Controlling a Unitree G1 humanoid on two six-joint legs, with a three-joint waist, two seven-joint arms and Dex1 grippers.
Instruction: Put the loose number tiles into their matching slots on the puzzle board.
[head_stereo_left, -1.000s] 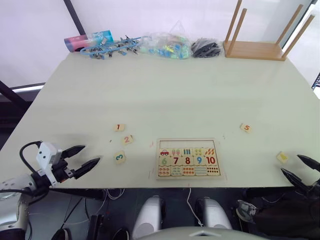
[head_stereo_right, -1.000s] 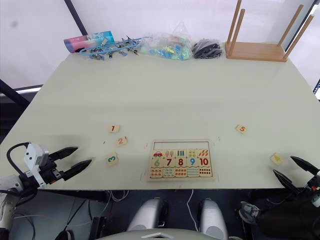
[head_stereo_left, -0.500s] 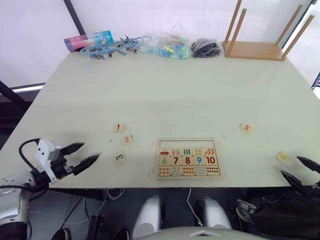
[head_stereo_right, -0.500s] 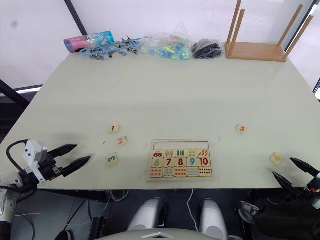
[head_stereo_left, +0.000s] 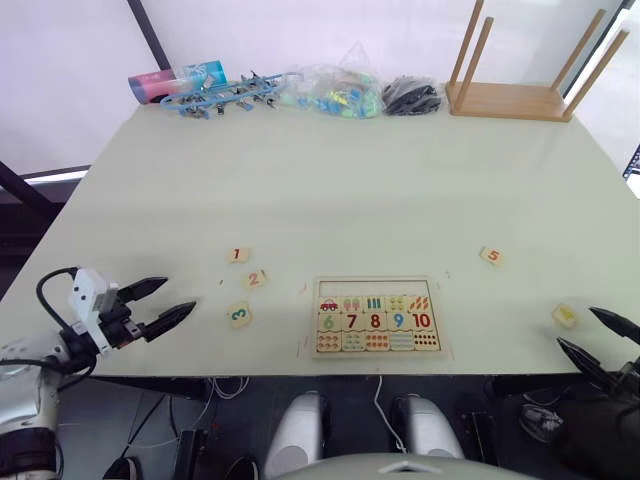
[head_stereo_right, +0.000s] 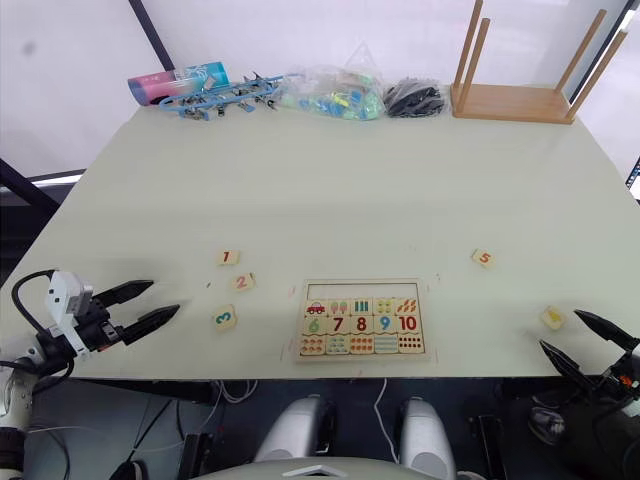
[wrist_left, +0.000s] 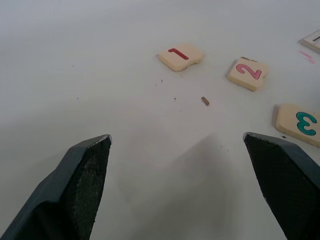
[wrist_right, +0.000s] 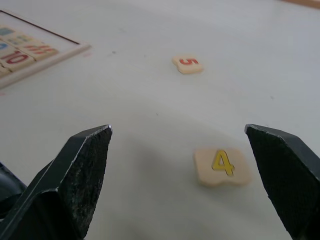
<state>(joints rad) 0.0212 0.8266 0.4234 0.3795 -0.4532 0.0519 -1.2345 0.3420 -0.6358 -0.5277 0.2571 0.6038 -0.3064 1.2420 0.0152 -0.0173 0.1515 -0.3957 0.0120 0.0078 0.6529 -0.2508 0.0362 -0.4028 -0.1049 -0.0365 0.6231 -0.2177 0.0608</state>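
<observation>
The puzzle board (head_stereo_left: 377, 281) lies near the table's front edge, with a row of bare slots (head_stereo_left: 377, 288) along its far side. The loose number tiles 1 (head_stereo_left: 237, 255), 2 (head_stereo_left: 255, 279) and 3 (head_stereo_left: 239, 314) lie left of the board. Tile 5 (head_stereo_left: 490, 255) and tile 4 (head_stereo_left: 565, 315) lie to its right. My left gripper (head_stereo_left: 179, 296) is open and empty, a short way left of tile 3 (wrist_left: 300, 123). My right gripper (head_stereo_left: 576, 327) is open and empty at the front right edge, just short of tile 4 (wrist_right: 222, 165).
Along the far edge sit a pink and blue tube (head_stereo_left: 175, 82), a blue hanger with metal clips, a clear bag of coloured pieces (head_stereo_left: 335, 90), a black bundle (head_stereo_left: 412, 95) and an upturned wooden stool (head_stereo_left: 520, 95).
My left gripper has drawn slightly back to the left and away from the front edge. The right gripper and the tiles have stayed put.
</observation>
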